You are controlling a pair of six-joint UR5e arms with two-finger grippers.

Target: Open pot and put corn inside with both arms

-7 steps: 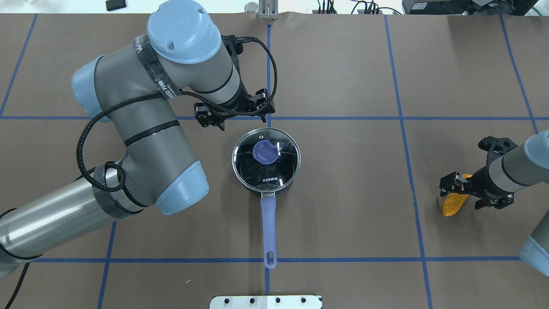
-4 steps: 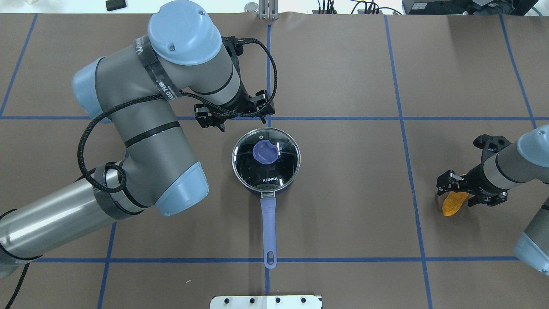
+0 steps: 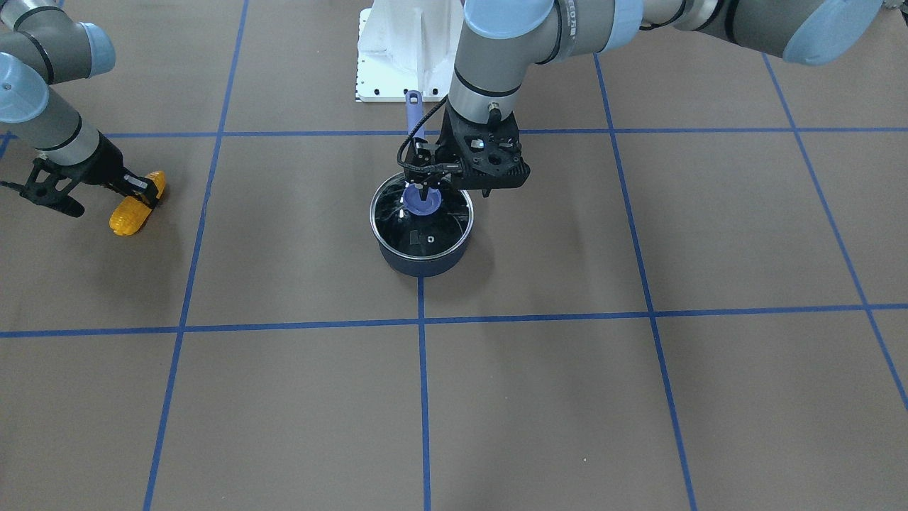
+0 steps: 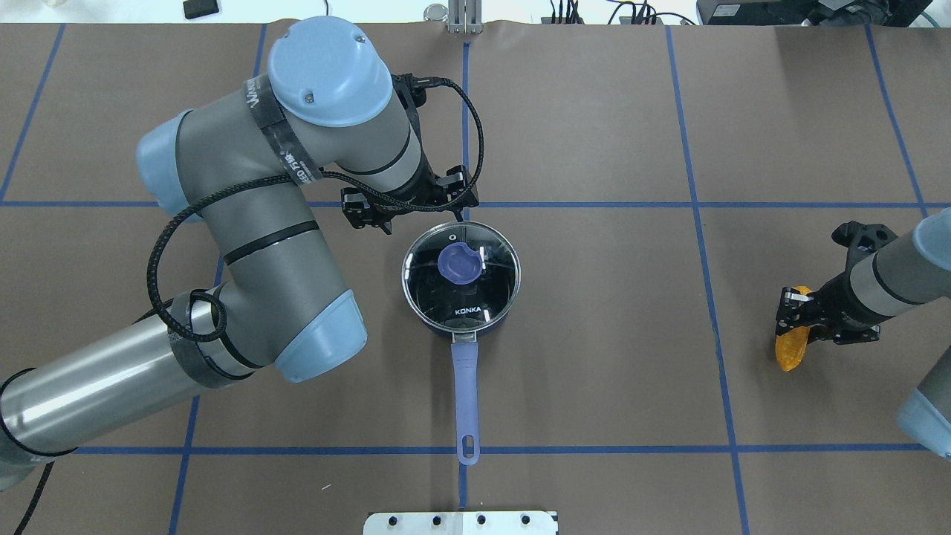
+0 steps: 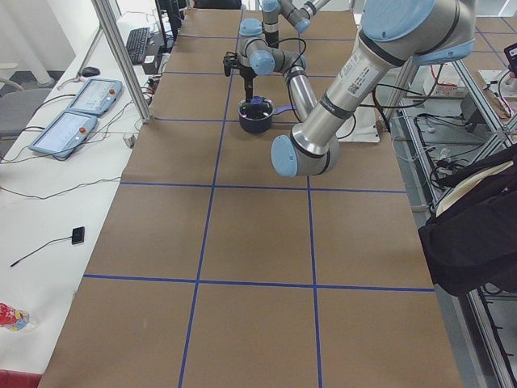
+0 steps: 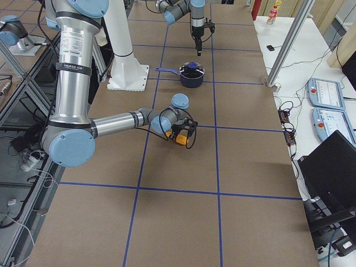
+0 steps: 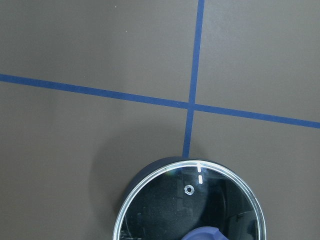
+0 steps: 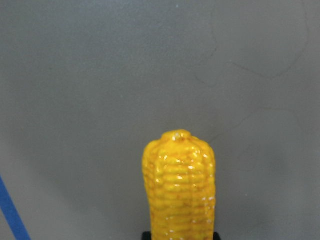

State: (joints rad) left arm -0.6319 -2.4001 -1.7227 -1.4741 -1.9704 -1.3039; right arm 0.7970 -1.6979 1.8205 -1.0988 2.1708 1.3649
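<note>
Overhead view, bottom edge, centre: a white base plate (image 4: pixel 461 522). Just above it the pot (image 4: pixel 466 386) stands mid-frame on the brown table (image 4: pixel 594 371). Its periwinkle handle points at the bottom edge, and the handle tip lies on a blue tape line (image 4: pixel 594 449).

Right edge, level with the pot's near rim: the right gripper (image 4: pixel 796 321) is clenched on the corn (image 4: pixel 787 355), and the cob's free end points down-frame. In the right wrist view the cob rises from bottom centre with bare table beyond. Contact between cob and table cannot be confirmed.

Frame centre: the glass lid (image 4: pixel 461 301) is seated on the pot, with its blue knob (image 4: pixel 459 264) at the middle.

Beyond the lid's far rim, the left gripper (image 3: pixel 424 187) shows best in the front-facing view, hanging just over the knob. Contact cannot be confirmed, but its jaws are wide open. The left wrist view shows only the lid's far half at the bottom edge, with a tape crossing beyond it.
</note>
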